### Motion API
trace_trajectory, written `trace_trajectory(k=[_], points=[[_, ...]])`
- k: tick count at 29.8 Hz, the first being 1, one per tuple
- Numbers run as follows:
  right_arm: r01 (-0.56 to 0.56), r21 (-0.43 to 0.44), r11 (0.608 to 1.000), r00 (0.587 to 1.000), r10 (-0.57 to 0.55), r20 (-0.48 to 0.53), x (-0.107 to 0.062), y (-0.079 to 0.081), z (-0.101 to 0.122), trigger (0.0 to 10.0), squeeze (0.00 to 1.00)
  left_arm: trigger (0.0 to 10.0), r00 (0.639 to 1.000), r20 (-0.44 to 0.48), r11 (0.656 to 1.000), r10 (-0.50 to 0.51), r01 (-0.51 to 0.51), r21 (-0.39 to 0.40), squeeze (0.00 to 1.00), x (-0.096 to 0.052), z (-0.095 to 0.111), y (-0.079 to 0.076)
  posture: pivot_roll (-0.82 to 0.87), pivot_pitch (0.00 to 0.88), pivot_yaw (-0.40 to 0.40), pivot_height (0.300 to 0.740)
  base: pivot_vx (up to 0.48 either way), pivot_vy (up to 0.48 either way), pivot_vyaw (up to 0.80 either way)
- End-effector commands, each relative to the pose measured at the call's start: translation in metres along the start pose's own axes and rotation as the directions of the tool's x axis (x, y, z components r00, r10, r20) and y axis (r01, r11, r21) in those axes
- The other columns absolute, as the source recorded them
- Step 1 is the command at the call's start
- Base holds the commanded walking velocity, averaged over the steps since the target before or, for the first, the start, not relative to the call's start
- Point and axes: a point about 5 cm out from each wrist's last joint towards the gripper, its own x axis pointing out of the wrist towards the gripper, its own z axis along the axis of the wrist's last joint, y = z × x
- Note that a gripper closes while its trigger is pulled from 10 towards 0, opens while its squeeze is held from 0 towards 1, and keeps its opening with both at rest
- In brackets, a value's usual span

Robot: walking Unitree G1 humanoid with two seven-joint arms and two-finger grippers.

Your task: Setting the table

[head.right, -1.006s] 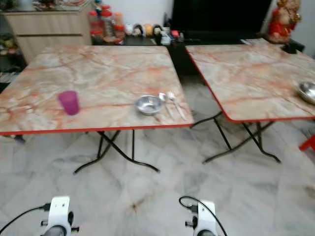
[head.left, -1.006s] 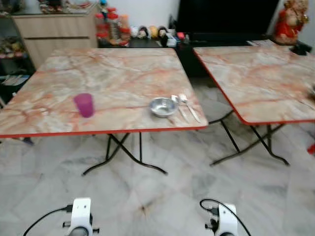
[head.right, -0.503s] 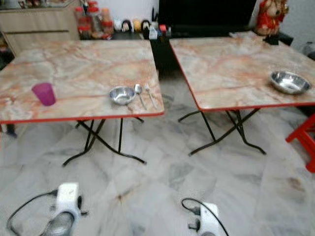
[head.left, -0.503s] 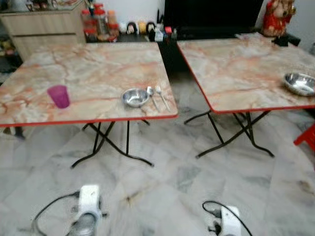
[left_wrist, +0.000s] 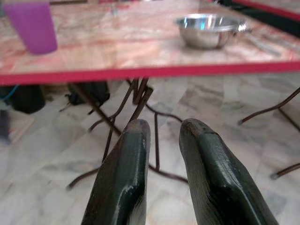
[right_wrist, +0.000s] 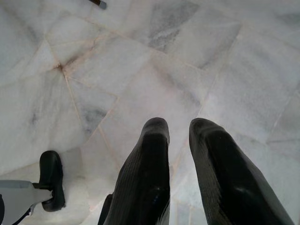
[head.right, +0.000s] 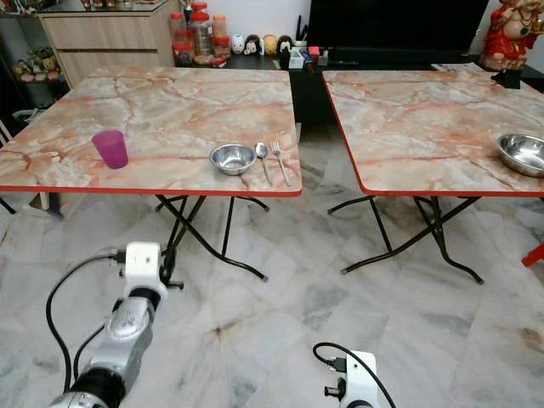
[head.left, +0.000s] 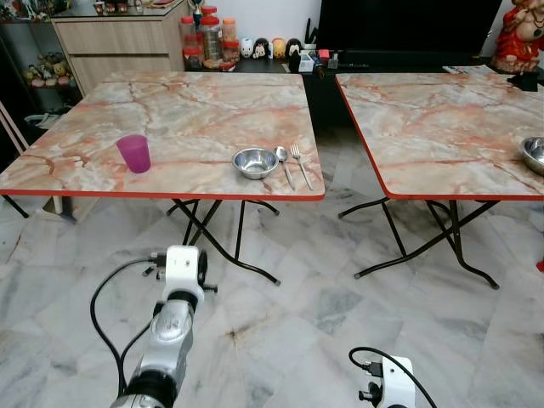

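Note:
A purple cup (head.left: 133, 153) stands near the front left of the left marble table (head.left: 187, 110). A small steel bowl (head.left: 255, 162), a spoon (head.left: 284, 161) and a fork (head.left: 300, 163) lie side by side at that table's front right. A larger steel bowl (head.right: 523, 153) sits on the right table (head.right: 425, 119). My left arm (head.left: 174, 319) is raised over the floor, short of the left table. Its gripper (left_wrist: 164, 129) is partly open and empty, pointing below the table's red edge. My right gripper (right_wrist: 179, 126) hangs slightly open over the floor.
Black folding legs (head.left: 212, 238) cross under each table, with a gap of marble floor (head.left: 340, 255) between the two tables. A wooden cabinet (head.left: 119, 38), jars (head.left: 208, 38) and a dark TV unit (head.left: 399, 25) line the back wall. A red stool (head.right: 535, 255) stands at the far right.
The camera has swung and steadied on both tables. My left arm has lifted and stretched forward toward the left table. The right arm still hangs low.

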Motion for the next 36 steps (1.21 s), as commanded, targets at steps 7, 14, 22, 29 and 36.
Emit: trace_trajectory(k=[7,14,22,29,36], points=[[-0.002,0.004,1.0,1.0,0.002,0.013,0.001,0.002,0.003,10.0,0.0,10.0,0.998,0.063,0.996,0.016,-0.01,-0.094,0.0,0.018,0.026,-0.016,0.04,0.0,-0.032,0.74,0.035,0.0,0.0],[0.007,0.007,1.0,1.0,-0.007,0.013,0.0,-0.001,0.002,10.0,0.0,10.0,0.997,0.078,0.996,0.006,0.001,-0.095,0.0,0.02,0.031,-0.019,0.03,0.0,-0.031,0.74,0.304,0.0,0.0],[0.003,0.008,1.0,1.0,-0.003,0.019,0.001,0.001,0.005,10.0,0.0,10.0,0.985,0.172,0.992,0.021,0.001,-0.129,0.0,0.012,0.039,-0.013,0.04,0.0,-0.032,0.74,0.302,0.0,0.0],[-0.001,0.007,1.0,1.0,0.001,0.023,0.001,0.002,0.006,10.0,0.0,10.0,0.984,0.172,0.991,0.045,-0.023,-0.13,0.0,0.01,0.037,-0.006,0.04,0.0,-0.034,0.74,0.292,0.0,0.0],[-0.001,0.011,1.0,1.0,0.001,0.029,0.001,0.002,0.007,10.0,0.0,10.0,0.978,0.199,0.991,0.06,-0.036,-0.126,0.0,0.011,0.046,0.002,0.04,0.0,-0.035,0.74,0.295,0.0,0.0]])
